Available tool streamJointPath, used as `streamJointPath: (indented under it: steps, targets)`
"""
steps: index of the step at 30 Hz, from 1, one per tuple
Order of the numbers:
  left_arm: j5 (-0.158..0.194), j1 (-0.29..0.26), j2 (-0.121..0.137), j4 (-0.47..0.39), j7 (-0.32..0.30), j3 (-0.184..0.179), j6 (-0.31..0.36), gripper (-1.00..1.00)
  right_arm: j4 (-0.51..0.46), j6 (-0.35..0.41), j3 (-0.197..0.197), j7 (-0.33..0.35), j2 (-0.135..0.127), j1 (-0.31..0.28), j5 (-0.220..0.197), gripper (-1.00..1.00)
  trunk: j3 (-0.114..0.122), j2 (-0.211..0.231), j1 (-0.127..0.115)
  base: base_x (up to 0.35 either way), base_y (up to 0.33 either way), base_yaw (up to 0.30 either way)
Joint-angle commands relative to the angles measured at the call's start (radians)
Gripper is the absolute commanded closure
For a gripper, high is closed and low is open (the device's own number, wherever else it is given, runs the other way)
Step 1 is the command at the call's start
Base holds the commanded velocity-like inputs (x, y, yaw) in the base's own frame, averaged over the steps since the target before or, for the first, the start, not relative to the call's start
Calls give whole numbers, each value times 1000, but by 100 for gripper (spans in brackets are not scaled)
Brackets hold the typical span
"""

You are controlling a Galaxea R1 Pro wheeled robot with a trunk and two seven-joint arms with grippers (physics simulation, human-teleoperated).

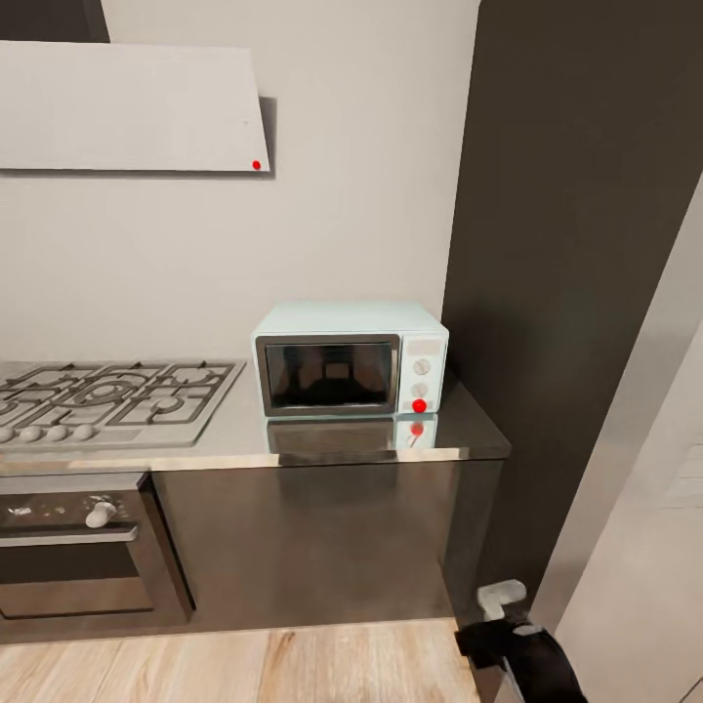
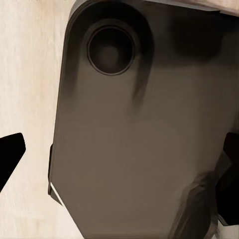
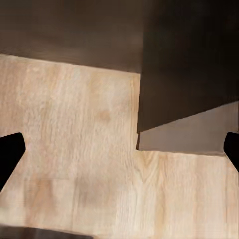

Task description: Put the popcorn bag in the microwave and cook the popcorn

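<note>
Boxy pale-blue microwave (image 1: 350, 358) on glossy grey countertop (image 1: 459, 430)

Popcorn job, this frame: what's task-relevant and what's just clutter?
Task-relevant:
- microwave, door shut, on the countertop

Just there:
- gas hob
- built-in oven
- range hood
- tall dark panel
- wood floor

Popcorn bag: not seen here.
</note>
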Motion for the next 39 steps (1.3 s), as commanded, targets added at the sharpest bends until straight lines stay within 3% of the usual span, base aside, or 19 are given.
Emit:
streamJointPath:
  steps: [1, 4, 8, 11, 15, 18, 22, 24, 29, 39]
  targets:
    - [6, 0, 0, -1, 0, 0, -1, -100, -21, 71, -1, 20, 14, -127, 9, -100, -1, -1, 0, 0, 0, 0]
    - [6, 0, -1, -1, 0, -1, 0, -100, -25, 140, -1, 20, 40, -260, 7, -100, -1, -1, 0, 0, 0, 0]
    - [6, 0, -1, -2, 0, -1, 0, -100, -70, 168, -1, 13, 99, -393, 10, -100, -1, -1, 0, 0, 0, 0]
    - [6, 0, -2, -2, 0, -1, -1, -100, -97, 185, -1, 6, 158, -491, 19, -100, -1, -1, 0, 0, 0, 0]
    - [5, 0, -2, -3, 0, -1, -1, -100, -108, 196, -2, -30, 163, -612, 20, -100, -1, -1, 0, 0, 0, 0]
    - [5, 0, -2, -3, 0, -2, -1, -100, -137, 144, -3, -48, 163, -633, 19, -100, -1, -1, 0, 0, 0, 0]
    - [5, 0, -1, -3, 0, -1, -1, -100, -137, 0, -4, -67, 163, -636, 11, -100, -1, -1, 0, 0, 0, 0]
    - [5, 0, -1, -3, 1, -1, -1, -100, -122, -116, -5, -71, 163, -631, 2, -100, -1, -1, 0, 0, 0, 0]
    - [6, 0, -1, -3, 0, -1, -1, -100, 4, -291, -4, -124, 163, -639, 1, -100, -1, -1, 0, 0, 0, 0]
    - [5, 0, 0, -3, -4, -2, -1, -100, 27, -292, -5, -139, 163, -640, 1, -100, -1, -1, 0, 0, 99, 0]
